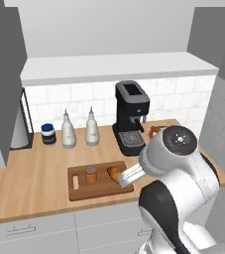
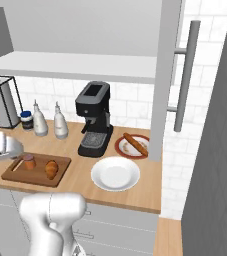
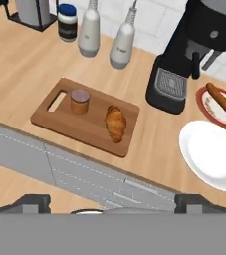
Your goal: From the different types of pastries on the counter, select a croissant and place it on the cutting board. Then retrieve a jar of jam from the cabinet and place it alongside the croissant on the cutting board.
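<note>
On the light-wood counter (image 3: 20,74) lies the dark-brown cutting board (image 3: 87,130) (image 1: 104,190) (image 2: 14,173). The orange-brown jar of jam (image 3: 79,101) (image 1: 90,174) (image 2: 29,161) stands upright on it near the slot handle. The golden croissant (image 3: 115,123) (image 1: 114,173) (image 2: 51,169) lies beside the jar on the same board. My gripper (image 3: 117,203) is open and empty, held high above the counter's front edge, apart from both. The other pastry, a long reddish-brown stick (image 3: 225,103) (image 2: 135,144), lies on a red plate.
A black coffee machine (image 3: 191,50) (image 1: 131,116) stands right of the board. An empty white plate (image 3: 211,154) (image 2: 115,174) lies in front of the red plate. Two white bottles (image 3: 107,35) and a blue-lidded dark jar (image 3: 67,22) line the back wall. An open cabinet door (image 2: 171,75) hangs at right.
</note>
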Controlling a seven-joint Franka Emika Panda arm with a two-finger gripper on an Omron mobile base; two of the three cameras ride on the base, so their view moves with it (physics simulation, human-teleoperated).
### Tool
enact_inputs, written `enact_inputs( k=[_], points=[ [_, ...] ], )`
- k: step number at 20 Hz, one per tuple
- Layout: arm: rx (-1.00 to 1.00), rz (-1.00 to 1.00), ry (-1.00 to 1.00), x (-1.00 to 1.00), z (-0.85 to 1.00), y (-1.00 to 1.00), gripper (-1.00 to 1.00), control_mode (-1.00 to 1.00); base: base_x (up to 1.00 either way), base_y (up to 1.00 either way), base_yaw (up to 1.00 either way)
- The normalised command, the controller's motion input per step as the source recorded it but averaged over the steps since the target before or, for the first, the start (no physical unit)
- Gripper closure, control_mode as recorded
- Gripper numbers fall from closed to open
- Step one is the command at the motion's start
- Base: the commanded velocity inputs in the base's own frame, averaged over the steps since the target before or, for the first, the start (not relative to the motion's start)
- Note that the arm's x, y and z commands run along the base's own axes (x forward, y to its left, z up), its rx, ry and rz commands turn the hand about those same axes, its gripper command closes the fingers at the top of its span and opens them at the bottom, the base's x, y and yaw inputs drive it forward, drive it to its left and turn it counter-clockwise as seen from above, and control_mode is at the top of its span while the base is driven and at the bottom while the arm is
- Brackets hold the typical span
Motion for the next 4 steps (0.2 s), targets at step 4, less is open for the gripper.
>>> enact_inputs(
  k=[4],
  points=[
    [0.12, 0.06, -0.35, -0.93, 0.00, -0.09, -1.00, -1.00, 0.00, 0.00, 0.00]
  ],
)
